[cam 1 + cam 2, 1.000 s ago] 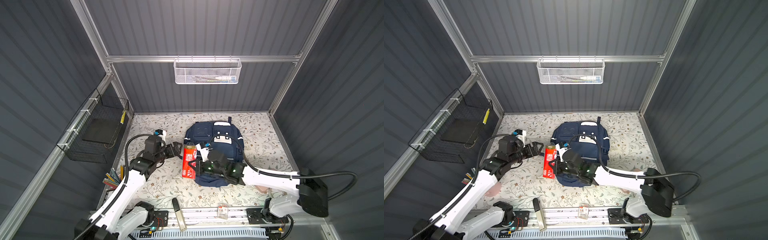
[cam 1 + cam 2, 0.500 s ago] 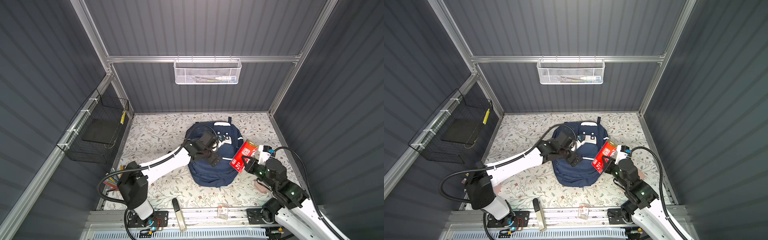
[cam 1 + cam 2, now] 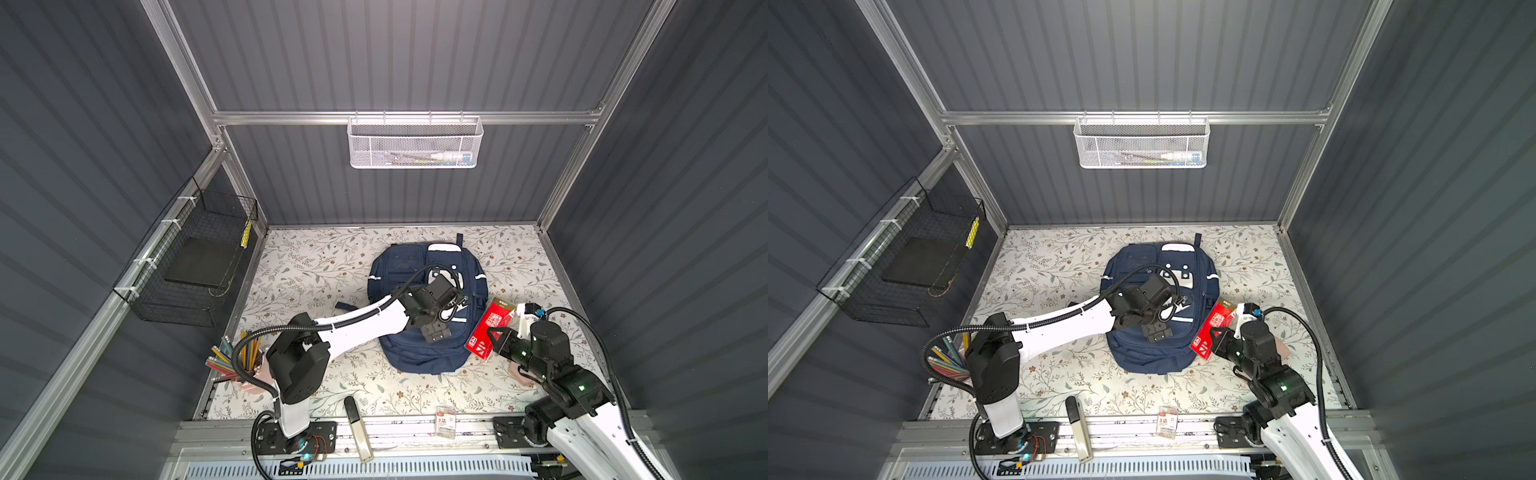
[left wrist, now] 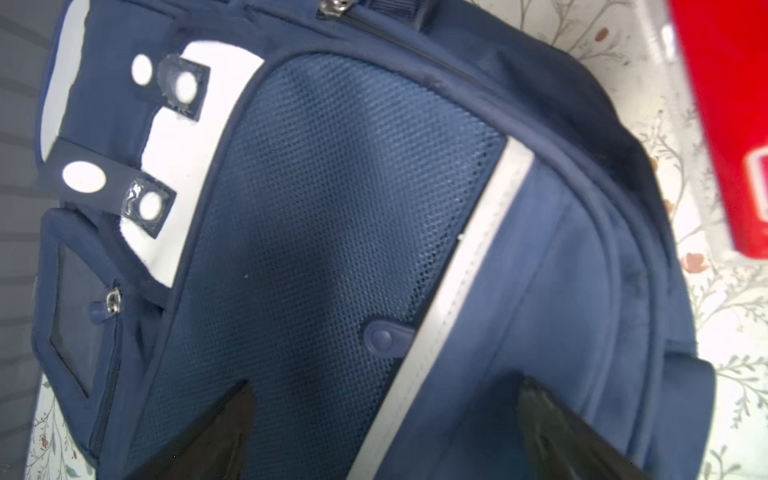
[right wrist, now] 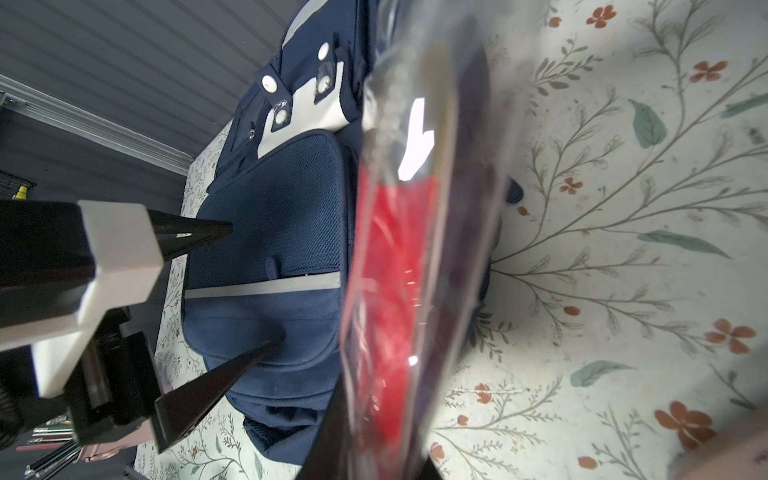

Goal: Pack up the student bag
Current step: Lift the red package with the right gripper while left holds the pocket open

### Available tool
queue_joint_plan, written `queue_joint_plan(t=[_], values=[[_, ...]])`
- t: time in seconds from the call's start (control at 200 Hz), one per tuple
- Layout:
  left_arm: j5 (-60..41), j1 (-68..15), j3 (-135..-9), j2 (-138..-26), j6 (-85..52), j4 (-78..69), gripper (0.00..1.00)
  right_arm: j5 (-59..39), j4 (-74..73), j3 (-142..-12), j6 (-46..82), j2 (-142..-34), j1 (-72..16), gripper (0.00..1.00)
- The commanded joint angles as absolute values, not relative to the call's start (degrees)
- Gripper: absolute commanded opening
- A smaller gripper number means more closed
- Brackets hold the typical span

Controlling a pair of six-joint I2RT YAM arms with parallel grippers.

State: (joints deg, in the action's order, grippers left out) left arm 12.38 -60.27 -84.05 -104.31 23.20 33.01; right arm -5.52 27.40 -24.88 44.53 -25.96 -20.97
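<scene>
While the student bag (image 3: 419,357) is lying flat mid-way across the floral table (image 3: 316,282) in both top views, the left gripper (image 3: 434,332) is hanging over its front, jaws spread wide. The right gripper (image 3: 495,337) is pinching a red packet (image 3: 492,322) just beside the bag. At the left wrist, wide-apart fingers (image 4: 216,436) are flanking the mesh pocket (image 4: 332,208) and white stripe (image 4: 469,266). At the right wrist, the packet is showing edge-on, clamped.

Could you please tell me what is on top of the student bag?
No object lies on the student bag; the left gripper, jaws open, is over its mesh pocket, contact unclear. Its contents are hidden.
</scene>
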Motion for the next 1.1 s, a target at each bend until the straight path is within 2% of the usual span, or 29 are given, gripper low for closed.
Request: queue_joint_plan(t=[0.0,0.27,0.34,0.455,0.595,0.755,0.941,1.096], values=[[15.58,-63.89,-81.62,-101.37,29.47,37.47,1.00,-7.12,26.67,-23.79,44.56,-25.50,-20.58,0.00],[17.43,-64.07,-80.04,-103.19,29.22,35.67,1.00,-7.68,25.53,-23.06,45.17,-26.19,-20.65,0.00],[20.57,-63.69,-82.24,-104.49,28.86,34.74,0.97,-8.96,24.45,-22.86,45.00,-26.19,-20.65,0.00],[16.28,-62.49,-86.72,-104.81,28.20,36.23,0.94,-10.10,24.23,-22.94,44.49,-26.37,-20.65,0.00],[12.79,-61.73,-85.74,-103.57,28.28,34.82,0.95,-10.11,24.68,-22.23,44.56,-25.33,-20.60,0.00],[12.60,-61.35,-86.21,-105.75,27.23,35.74,1.00,-10.94,23.81,-20.75,44.90,-25.03,-20.65,0.00],[7.54,-58.35,-84.27,-101.01,25.49,33.37,1.00,-10.79,23.87,-19.75,44.91,-24.96,-20.63,0.00],[8.24,-58.19,-86.42,-104.59,26.88,38.69,0.99,-11.25,22.58,-19.05,45.27,-25.21,-20.64,0.00]])
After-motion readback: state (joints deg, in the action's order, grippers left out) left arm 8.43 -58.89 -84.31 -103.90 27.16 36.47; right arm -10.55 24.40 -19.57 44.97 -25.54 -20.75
